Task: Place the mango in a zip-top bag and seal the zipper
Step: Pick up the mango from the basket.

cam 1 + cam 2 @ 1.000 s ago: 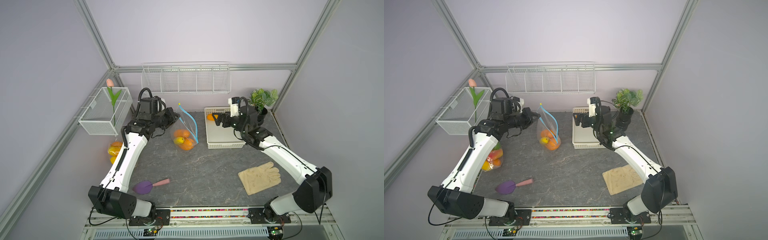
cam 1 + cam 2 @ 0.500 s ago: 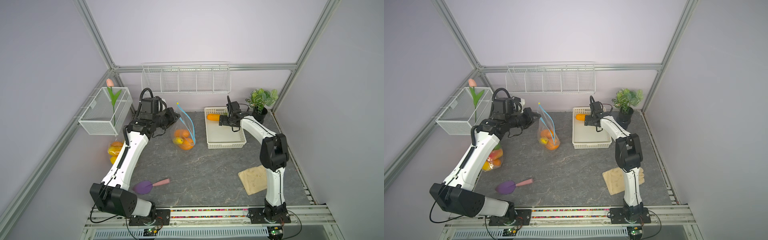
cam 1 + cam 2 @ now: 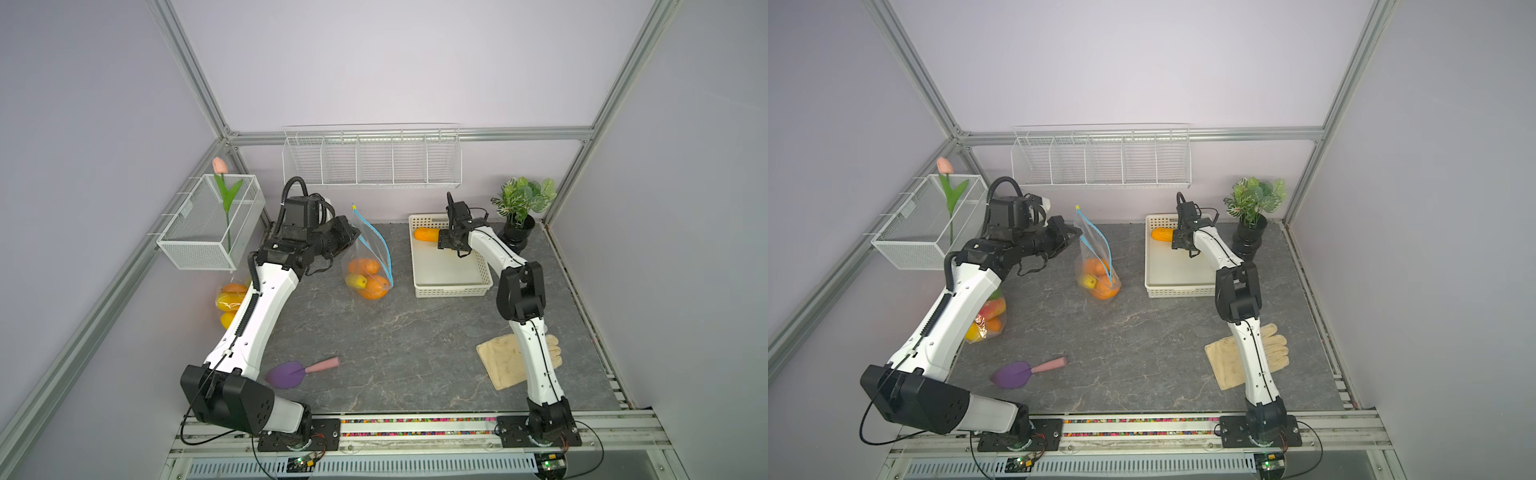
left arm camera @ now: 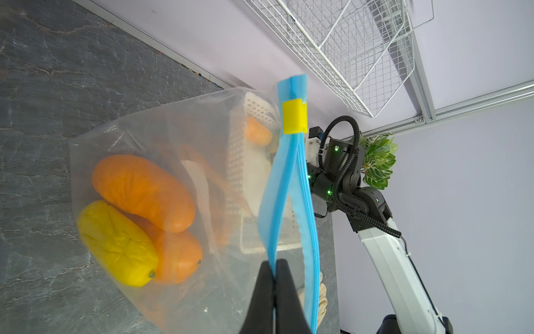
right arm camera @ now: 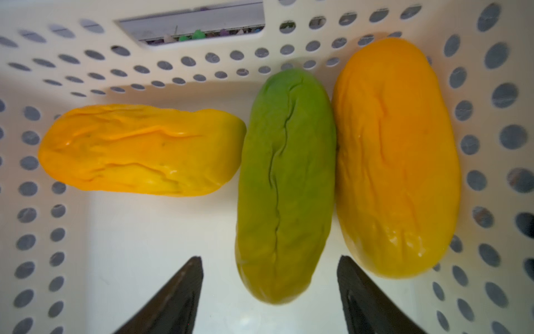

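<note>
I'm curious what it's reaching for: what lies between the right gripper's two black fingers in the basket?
A green mango lies between the open fingers of the right gripper, not yet pinched, inside the white perforated basket; the right wrist view shows it.

The bag (image 3: 368, 266) stands on the table (image 3: 395, 345), middle back, its rim between my left jaws, with three fruit (image 4: 141, 188) inside. To its right sits the tray (image 3: 451, 291). Three mangoes (image 5: 286, 185) lie at its back end, two touching side by side and the third crosswise, its end against one of them. My right jaws hang over them, one mango's end between the tips. The plant (image 3: 521, 208) stands behind the tray, to its right. The glove (image 3: 496, 365) lies front right, under my right arm, and the scoop (image 3: 291, 372) front left. A second bag (image 3: 228, 299) lies at the left edge, below the wall basket (image 3: 208, 232).
</note>
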Controlling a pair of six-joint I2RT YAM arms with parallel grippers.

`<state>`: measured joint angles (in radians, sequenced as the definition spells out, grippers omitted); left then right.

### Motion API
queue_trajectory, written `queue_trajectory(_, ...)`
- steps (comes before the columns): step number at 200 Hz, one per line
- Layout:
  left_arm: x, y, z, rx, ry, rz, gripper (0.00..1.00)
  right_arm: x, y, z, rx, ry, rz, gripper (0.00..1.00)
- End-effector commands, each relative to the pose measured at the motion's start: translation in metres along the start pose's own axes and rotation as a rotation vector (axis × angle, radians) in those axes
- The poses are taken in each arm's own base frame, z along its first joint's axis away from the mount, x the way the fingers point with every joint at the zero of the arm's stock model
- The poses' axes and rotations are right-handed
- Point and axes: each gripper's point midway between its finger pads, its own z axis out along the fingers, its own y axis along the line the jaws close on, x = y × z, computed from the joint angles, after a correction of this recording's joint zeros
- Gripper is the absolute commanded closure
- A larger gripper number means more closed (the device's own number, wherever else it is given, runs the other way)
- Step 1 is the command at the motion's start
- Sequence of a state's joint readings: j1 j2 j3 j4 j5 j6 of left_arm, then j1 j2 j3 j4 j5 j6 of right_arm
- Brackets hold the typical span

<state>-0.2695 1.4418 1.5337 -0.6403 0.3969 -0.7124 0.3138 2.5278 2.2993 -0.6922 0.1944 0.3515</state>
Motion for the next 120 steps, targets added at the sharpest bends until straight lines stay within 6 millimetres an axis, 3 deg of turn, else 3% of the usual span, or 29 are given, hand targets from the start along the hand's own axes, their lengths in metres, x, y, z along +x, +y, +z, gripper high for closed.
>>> queue_trajectory(1,-0.005,0.000,0.005,-0.009,-0.013,0.025,1.00,-0.007,-0.006,0.008,0.022,-0.019,0.028,0.30)
queue_trajectory(31,-0.005,0.002,0.008,-0.014,-0.009,0.027,1.00,-0.008,-0.013,0.012,0.070,-0.003,0.021,0.48)
queue_trajectory(60,-0.005,-0.001,0.012,-0.006,-0.008,0.026,1.00,-0.016,-0.001,-0.014,0.019,-0.012,0.005,0.68)
queue_trajectory(73,-0.004,-0.007,0.014,0.001,-0.004,0.034,1.00,-0.020,0.007,-0.039,-0.019,-0.022,-0.005,0.75)
queue_trajectory(99,-0.001,-0.020,0.020,0.014,0.002,0.053,1.00,-0.020,0.029,-0.108,-0.172,-0.084,-0.029,0.79)
queue_trajectory(120,0.003,-0.028,0.026,0.028,0.014,0.052,1.00,-0.015,0.039,-0.183,-0.318,-0.135,-0.031,0.83)
